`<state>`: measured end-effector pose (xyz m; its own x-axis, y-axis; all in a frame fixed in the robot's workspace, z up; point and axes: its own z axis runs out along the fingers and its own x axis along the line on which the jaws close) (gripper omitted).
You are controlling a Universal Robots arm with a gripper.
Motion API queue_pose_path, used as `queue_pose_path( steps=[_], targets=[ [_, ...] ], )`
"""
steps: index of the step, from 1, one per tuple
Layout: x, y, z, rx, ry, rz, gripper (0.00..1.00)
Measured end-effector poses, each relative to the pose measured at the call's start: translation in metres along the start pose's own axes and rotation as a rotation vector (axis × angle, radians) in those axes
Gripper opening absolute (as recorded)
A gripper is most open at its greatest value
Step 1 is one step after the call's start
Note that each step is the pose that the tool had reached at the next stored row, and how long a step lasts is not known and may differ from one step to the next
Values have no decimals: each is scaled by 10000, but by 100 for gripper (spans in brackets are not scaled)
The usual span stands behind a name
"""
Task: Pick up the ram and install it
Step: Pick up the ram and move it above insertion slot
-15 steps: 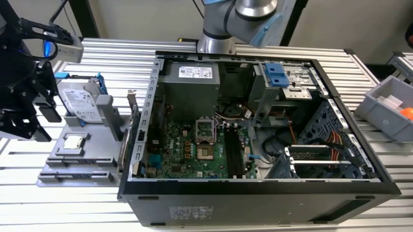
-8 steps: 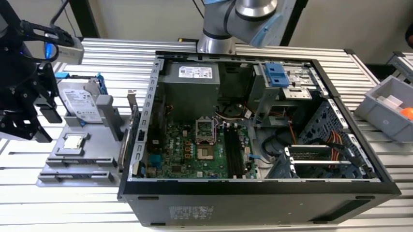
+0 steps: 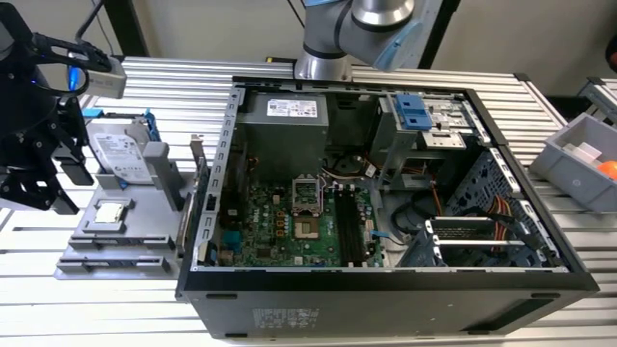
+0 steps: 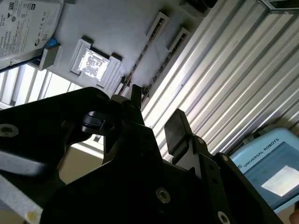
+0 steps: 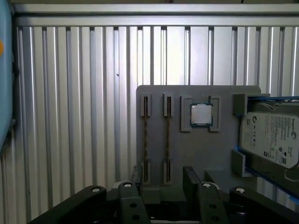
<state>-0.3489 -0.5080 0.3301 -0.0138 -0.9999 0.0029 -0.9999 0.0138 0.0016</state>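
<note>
The black gripper (image 5: pixel 163 171) sits closest in the first wrist view, and its jaws stand wide apart. Just beyond the fingers (image 5: pixel 190 176) is the ram (image 5: pixel 167 140). It stands on its thin edge in a slot of the grey holder (image 5: pixel 201 154) and shows edge-on as a narrow line. Its long axis runs along the ribs of the desk (image 5: pixel 70 116), with one end towards the gripper and the other pointing away from it. The fingers do not touch the holder.

A second stick (image 5: pixel 145 140) stands parallel to the ram, just beside it in its own slot. On the ram's other side a square silver processor (image 5: pixel 201 115) lies flat in a recess. Past that, a hard drive (image 5: pixel 271 140) in a blue frame rests at the holder's end.

In the exterior view the holder lies on the desk, and an open computer case (image 3: pixel 386 285) stands to the exterior view's right of it.
</note>
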Motion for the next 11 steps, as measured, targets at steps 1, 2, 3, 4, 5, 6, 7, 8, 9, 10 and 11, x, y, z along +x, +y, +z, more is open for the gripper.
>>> queue_pose_path(
  steps=[1,2,3,4,5,6,7,8,9,10,11],
  targets=[
    [0,0,1,-2,2,0,100],
    [0,0,5,1,-1,0,100],
    [0,0,7,0,0,0,100],
    [0,0,8,-1,1,0,100],
    [0,0,11,0,0,0,100],
    [0,0,13,0,0,0,100],
    [0,0,16,0,0,0,100],
    [0,0,18,0,0,0,100],
    [0,0,21,1,-1,0,100],
    [0,0,23,0,-1,0,100],
    [0,0,24,-1,1,0,100]
  ],
)
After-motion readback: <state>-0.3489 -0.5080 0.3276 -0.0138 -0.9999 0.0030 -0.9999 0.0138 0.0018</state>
